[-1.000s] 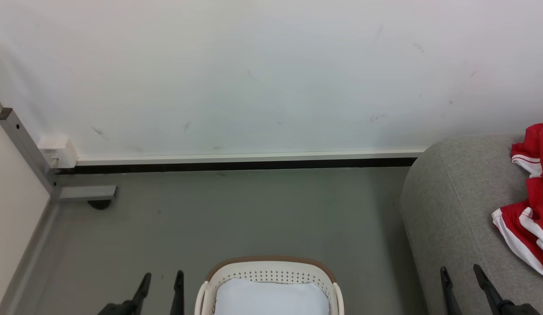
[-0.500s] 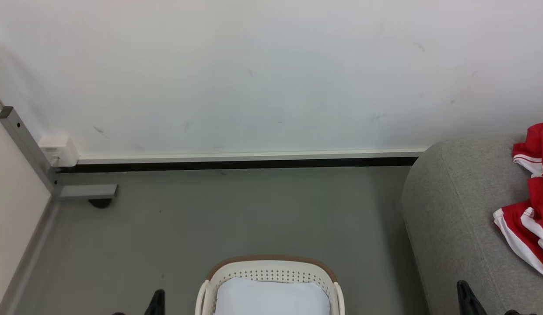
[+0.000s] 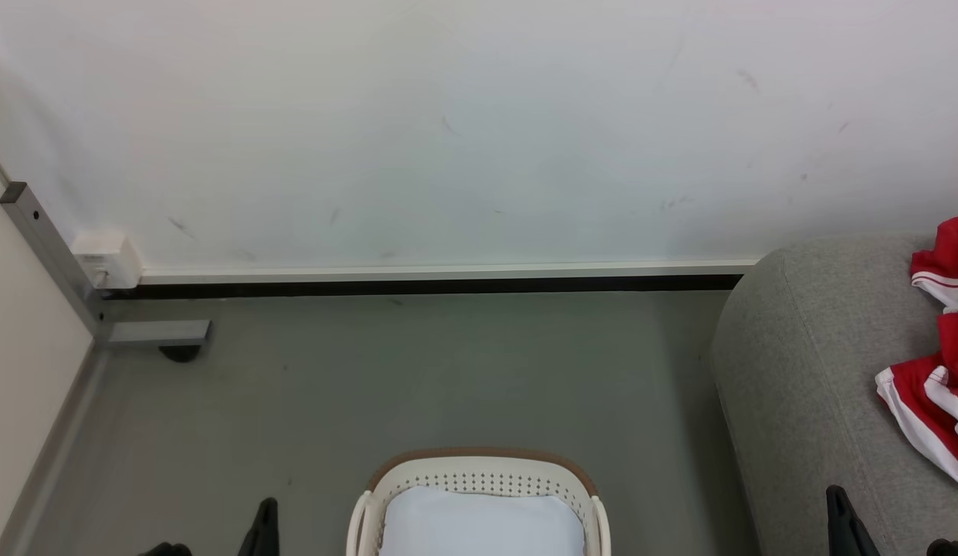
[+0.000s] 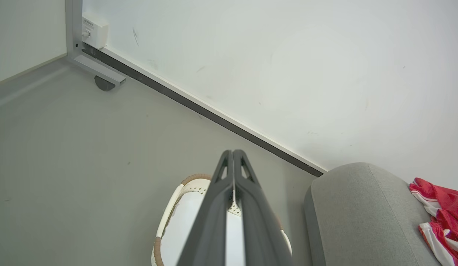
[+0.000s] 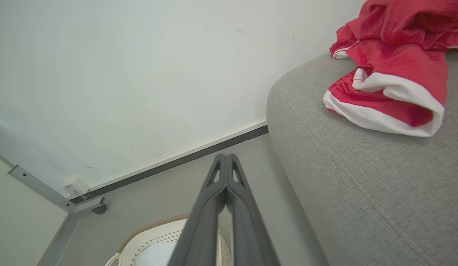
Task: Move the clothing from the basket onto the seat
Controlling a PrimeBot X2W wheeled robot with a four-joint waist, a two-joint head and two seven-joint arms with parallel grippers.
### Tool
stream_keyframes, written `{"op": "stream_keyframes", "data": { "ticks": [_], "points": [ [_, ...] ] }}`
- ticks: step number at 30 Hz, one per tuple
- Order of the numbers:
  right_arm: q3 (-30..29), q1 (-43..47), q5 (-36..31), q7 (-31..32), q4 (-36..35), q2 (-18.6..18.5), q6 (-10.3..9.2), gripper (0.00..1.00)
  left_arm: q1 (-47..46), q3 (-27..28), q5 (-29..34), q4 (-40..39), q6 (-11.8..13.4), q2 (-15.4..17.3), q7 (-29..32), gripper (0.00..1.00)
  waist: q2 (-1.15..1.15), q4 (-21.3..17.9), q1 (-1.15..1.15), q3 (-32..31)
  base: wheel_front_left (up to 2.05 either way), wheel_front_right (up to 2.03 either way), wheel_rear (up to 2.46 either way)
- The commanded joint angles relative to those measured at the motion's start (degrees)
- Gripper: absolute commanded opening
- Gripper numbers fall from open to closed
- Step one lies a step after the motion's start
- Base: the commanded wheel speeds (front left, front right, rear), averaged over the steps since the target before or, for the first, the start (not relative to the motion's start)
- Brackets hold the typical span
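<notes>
Clothing (image 3: pixel 930 386) is lying in a crumpled red-and-white heap on the seat (image 3: pixel 803 371), at the right edge of the head view, well apart from the basket (image 3: pixel 479 472). Basket is sitting on the grey floor (image 3: pixel 448 371) just left of the seat, its pale bottom showing. Left gripper (image 4: pixel 233 153) is crossing in front of the basket in its wrist view, jaws pressed together. Right gripper (image 5: pixel 226 157) is pointing along the seat's rounded edge, jaws together too. White wall (image 3: pixel 479 131) with dark skirting is running behind. Metal frame foot (image 3: pixel 158 333) is standing near the left corner.
</notes>
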Motion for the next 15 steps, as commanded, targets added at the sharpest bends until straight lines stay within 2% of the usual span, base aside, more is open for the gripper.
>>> {"op": "stream_keyframes", "data": {
  "ticks": [1, 15],
  "points": [
    [-0.29, -1.93, 2.23, 0.4, -1.17, -0.5, -0.03, 0.0, -1.62, 0.54, -2.28, -1.12, -0.28, 0.24, 0.4, 0.0, 0.0, 0.03, 0.0, 0.03, 0.0, 0.0, 0.0],
    [-1.15, -3.05, 14.3, 3.5, -2.11, -0.58, -0.04, 0.0, -2.68, 2.06, -14.01, -2.08, -1.05, 0.3, 3.44, 0.0, 0.0, 0.41, 0.0, 0.4, 0.0, 0.0, 0.0]
  ]
}}
